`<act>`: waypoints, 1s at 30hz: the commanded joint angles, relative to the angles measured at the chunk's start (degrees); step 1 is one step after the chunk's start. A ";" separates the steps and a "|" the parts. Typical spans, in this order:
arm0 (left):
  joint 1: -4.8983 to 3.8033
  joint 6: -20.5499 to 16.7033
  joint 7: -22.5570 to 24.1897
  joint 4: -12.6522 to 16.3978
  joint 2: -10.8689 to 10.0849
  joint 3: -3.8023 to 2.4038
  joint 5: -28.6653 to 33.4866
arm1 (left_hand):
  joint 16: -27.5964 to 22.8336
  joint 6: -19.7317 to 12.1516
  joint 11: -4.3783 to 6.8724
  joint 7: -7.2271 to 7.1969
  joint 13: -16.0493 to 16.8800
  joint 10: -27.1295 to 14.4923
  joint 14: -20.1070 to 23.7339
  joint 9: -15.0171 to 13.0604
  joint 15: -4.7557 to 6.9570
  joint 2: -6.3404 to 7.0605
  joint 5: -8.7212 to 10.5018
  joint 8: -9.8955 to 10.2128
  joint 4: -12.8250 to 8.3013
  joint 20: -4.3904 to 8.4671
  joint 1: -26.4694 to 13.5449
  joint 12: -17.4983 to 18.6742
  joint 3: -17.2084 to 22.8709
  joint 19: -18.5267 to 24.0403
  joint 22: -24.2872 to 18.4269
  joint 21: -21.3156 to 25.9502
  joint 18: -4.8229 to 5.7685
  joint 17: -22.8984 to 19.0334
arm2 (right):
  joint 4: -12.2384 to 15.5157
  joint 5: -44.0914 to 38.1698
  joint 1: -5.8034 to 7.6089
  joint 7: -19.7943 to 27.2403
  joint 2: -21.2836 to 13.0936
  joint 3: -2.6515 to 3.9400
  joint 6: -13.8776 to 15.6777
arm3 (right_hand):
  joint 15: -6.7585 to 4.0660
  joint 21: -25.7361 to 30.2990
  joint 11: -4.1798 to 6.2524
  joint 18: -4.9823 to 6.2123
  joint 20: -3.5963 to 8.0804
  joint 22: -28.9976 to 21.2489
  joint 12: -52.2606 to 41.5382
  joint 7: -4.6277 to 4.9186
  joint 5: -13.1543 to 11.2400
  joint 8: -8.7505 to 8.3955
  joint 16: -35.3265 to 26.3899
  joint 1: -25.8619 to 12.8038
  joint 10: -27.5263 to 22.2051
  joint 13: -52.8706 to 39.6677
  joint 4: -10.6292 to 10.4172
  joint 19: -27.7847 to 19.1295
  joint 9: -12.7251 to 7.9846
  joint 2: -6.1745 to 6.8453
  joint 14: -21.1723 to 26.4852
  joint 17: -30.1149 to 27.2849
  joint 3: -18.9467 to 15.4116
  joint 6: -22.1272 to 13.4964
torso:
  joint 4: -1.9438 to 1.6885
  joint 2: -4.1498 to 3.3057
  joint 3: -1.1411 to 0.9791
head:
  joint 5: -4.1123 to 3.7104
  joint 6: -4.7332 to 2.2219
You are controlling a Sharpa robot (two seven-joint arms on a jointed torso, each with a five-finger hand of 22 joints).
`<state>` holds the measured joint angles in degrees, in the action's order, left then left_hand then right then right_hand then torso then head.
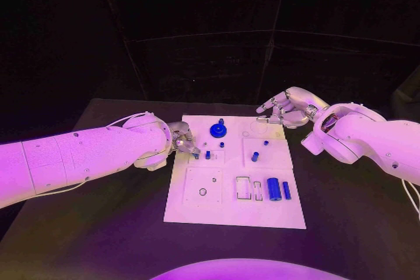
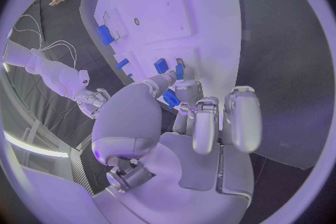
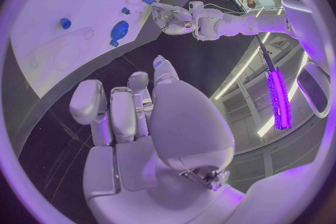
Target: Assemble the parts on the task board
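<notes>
— Starting at the left hand (image 1: pixel 182 139): what are its fingers (image 2: pixel 187 91) doing?

— We are seeing them curling down onto the task board (image 1: pixel 229 198) near its left edge, tips right at a small blue peg (image 1: pixel 207 154). Whether they are actually grasping it, we cannot tell.

— And the right hand (image 1: pixel 284 107)?

— We are finding its fingers (image 3: pixel 112 115) loosely spread and holding nothing, hovering off the board's far right corner, over the tabletop (image 1: pixel 350 219).

— Where are the other parts lying?

— A round blue knob (image 1: pixel 218 130) is standing near the board's far edge, a second peg (image 1: pixel 255 157) is sitting mid-board, and a blue cylinder (image 1: pixel 274 188) is lying toward the near right edge.
</notes>
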<state>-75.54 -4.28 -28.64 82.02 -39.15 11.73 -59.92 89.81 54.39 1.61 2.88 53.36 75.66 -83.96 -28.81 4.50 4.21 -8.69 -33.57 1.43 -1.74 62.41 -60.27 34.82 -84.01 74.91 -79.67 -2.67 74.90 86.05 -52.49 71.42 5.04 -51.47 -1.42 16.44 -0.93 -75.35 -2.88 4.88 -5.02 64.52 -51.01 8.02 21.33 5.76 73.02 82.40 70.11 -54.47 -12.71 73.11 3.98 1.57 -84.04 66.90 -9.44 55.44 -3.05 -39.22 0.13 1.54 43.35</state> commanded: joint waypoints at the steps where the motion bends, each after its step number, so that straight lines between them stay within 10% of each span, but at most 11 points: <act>1: 0.09 2.27 -0.75 0.23 0.12 0.17 -0.93 | 0.19 0.29 0.11 -0.25 -0.12 0.39 -6.04 0.02 0.53 -0.59 -0.39 -0.33 -7.33 0.58 -0.10 0.25 7.74 -1.97 2.69 -0.29 -0.24 15.10 | 0.01 0.16 0.11 0.20 0.07 0.03 -0.51 | -0.33 0.33 -0.07 0.79 -0.13 -0.05 0.02 -0.02 -0.09 0.34 -0.16 -0.17 -0.14 0.03 -0.02 -0.34 -0.05 -0.32 -1.05 -0.04 -0.28 -0.08 | 0.01 0.01 -0.01 | -0.01 0.02; 30: 0.08 4.05 -0.82 -0.26 1.11 0.44 -1.53 | 0.19 0.64 0.26 -0.60 0.01 0.87 -6.04 -0.03 0.57 0.95 -0.16 -1.31 -7.59 0.63 -1.46 -0.01 7.42 -1.87 2.52 -0.05 -0.28 15.10 | -0.08 0.16 0.10 0.26 0.16 0.03 -0.62 | -0.33 0.41 -0.08 0.81 -0.12 -0.15 0.05 -0.02 -0.03 0.36 -0.24 -0.21 -0.16 0.11 -0.04 -0.37 -0.05 -0.39 -1.06 -0.09 -0.37 -0.09 | -0.02 0.03 -0.05 | -0.18 0.01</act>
<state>-75.73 -2.09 -29.25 81.60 -38.29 11.94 -61.32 89.81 54.93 1.84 2.54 53.35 76.10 -84.00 -28.87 4.54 5.33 -8.86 -34.69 -0.09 -1.35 61.25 -60.28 36.32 -84.00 74.91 -79.67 -2.66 74.90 85.91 -52.49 71.42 5.03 -51.36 -1.43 16.15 -0.93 -75.14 -2.87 4.88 -5.02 64.46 -51.01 8.02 21.33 5.76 73.02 82.40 70.11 -54.41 -12.72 73.10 3.98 1.57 -84.04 66.90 -9.44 55.44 -3.04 -39.20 0.09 1.38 43.31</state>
